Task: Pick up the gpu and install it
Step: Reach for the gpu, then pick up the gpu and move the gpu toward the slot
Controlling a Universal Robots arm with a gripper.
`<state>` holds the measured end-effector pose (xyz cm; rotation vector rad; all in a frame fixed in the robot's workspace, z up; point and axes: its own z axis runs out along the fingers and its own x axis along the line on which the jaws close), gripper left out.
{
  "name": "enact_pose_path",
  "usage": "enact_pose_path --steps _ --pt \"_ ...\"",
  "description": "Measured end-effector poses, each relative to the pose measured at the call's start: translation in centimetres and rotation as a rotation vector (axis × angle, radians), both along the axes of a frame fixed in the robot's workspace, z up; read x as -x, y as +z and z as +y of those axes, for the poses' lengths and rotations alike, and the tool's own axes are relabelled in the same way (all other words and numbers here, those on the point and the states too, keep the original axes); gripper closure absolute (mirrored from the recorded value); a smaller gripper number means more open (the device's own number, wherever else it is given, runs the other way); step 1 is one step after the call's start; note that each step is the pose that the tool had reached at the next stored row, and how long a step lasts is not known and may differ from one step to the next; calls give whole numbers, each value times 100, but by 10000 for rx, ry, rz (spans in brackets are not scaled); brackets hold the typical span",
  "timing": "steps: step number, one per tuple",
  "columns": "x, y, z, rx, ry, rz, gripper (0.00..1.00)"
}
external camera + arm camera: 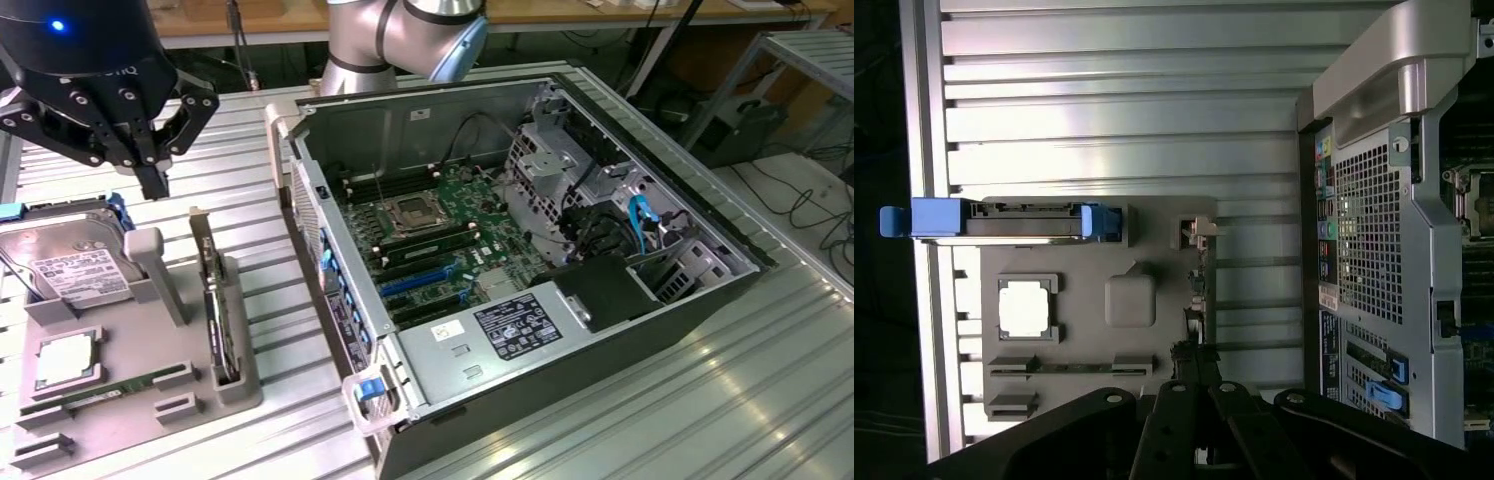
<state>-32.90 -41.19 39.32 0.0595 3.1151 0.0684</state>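
The end effector [154, 185] has its fingers pressed together and holds nothing. It hangs over the gray tray [134, 345] on the counter [641, 420]. The gpu [211, 290] stands on its edge in that tray, at the exterior view's left, just beside the open computer [400, 125].

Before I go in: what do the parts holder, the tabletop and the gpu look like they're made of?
The parts holder looks like matte grey plastic, perhaps moulded or printed: even, dull, no glare. The tabletop looks like bare metal, likely aluminium: ribbed slats with bright streaky reflections. The gpu is a dark circuit board standing on edge, with a pale strip at one end that appears to be metal.
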Motion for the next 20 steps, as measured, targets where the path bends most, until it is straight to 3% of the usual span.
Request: enact_pose_path --steps 10,12,14,16,17,19,20 --pt "0 0 0 0 0 0 89" --pt "0 0 0 0 0 -1 76" --pt "0 0 0 0 0 0 76" --pt "0 0 0 0 0 0 64" --pt "0 0 0 0 0 0 64" --pt "0 0 0 0 1 0 52" --pt "5 0 0 0 3 -1 52"
